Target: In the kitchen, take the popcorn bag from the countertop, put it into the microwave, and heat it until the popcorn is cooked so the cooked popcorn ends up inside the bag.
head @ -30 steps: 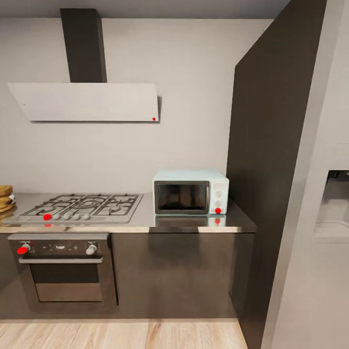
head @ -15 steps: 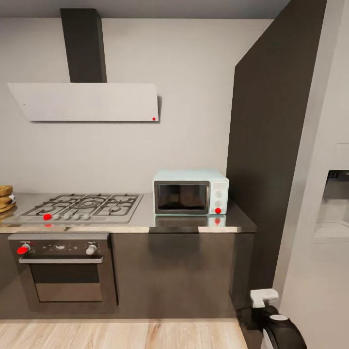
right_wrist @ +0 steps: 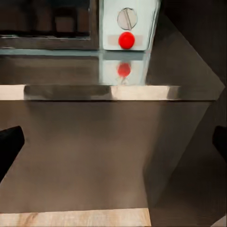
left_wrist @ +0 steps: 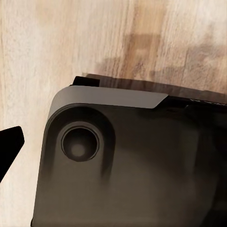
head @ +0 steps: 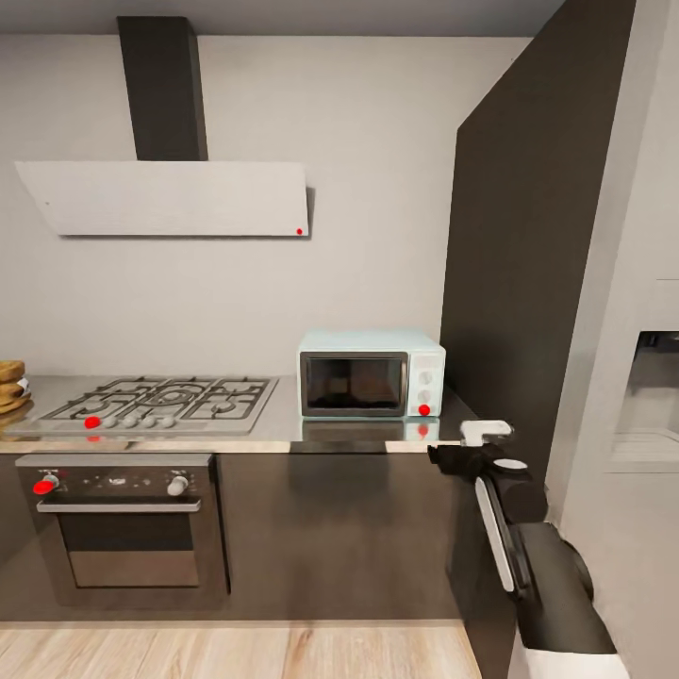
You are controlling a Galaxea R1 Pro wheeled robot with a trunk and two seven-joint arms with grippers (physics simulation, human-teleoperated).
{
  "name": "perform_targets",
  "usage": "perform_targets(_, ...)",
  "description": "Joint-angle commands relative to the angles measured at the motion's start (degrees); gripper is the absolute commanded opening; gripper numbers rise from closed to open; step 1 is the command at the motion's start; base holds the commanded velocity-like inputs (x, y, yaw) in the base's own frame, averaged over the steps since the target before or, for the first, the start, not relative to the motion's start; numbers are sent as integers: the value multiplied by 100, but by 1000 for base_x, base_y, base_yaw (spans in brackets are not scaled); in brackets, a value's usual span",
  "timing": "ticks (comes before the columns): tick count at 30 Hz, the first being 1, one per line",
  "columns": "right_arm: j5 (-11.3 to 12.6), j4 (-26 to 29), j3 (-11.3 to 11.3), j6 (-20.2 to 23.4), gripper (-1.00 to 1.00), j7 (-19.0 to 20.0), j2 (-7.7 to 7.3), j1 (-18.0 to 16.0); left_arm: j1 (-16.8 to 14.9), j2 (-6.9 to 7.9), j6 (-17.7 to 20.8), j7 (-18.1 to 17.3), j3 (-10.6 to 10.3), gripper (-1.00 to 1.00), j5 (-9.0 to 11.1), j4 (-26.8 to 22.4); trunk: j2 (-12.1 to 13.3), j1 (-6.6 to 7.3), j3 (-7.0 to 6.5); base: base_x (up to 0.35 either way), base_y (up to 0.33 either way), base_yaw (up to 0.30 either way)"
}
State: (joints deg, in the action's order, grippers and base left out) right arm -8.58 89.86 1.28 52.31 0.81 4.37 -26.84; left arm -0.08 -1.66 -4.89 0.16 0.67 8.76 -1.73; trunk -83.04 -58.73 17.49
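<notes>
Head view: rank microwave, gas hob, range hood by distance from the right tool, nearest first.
From the right tool:
1. microwave, just up and left on the countertop.
2. gas hob, further left on the counter.
3. range hood, high on the wall, far left.

pale wall [head: 377,189], grey hood [head: 170,198], tall dark cabinet [head: 528,236], wood floor [head: 236,653].

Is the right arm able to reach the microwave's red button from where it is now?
Probably yes: the right pincer hangs open below the countertop edge, facing the microwave and its red button, nothing between.
</notes>
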Motion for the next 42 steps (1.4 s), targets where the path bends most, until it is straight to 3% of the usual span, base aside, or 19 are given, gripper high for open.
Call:
perform_targets(1, -43, 5, 3, 4, 100, -23, 194, -54, 0, -1, -12, 2, 3, 100, 38, -3, -4, 0, 7, 0, 0, 0)
perform_targets(3, -48, -2, 0, -234, 100, -51, 440, -90, 0, -1, -12, 2, 3, 100, 38, -3, -4, 0, 7, 0, 0, 0)
perform_targets(6, -68, -17, -7, -998, 100, -49, 529, -100, 0, -1, -12, 2, 3, 100, 38, -3, -4, 0, 7, 0, 0, 0)
perform_targets(10, -63, -43, 38, -1720, 100, -44, 524, -101, 0, -1, -12, 2, 3, 100, 38, -3, -4, 0, 7, 0, 0, 0)
perform_targets(13, -41, -84, 60, -1914, 100, -35, 479, -96, 0, -1, -12, 2, 3, 100, 37, -3, -4, 0, 7, 0, 0, 0)
perform_targets(19, -40, -811, 174, -2910, 100, -30, 468, -94, 0, -1, -12, 2, -3, 100, 29, -3, -4, 0, 7, 0, 0, 0)
perform_targets(23, -46, -852, 186, -3070, 100, -20, 465, -94, 0, -1, -12, 2, -5, 100, 29, -3, -4, 0, 7, 0, 0, 0)
perform_targets(42, -65, -777, 189, -2996, 100, -16, 460, -94, 0, 7, -21, -7, -5, 100, 22, -3, -4, 0, 7, 0, 0, 0)
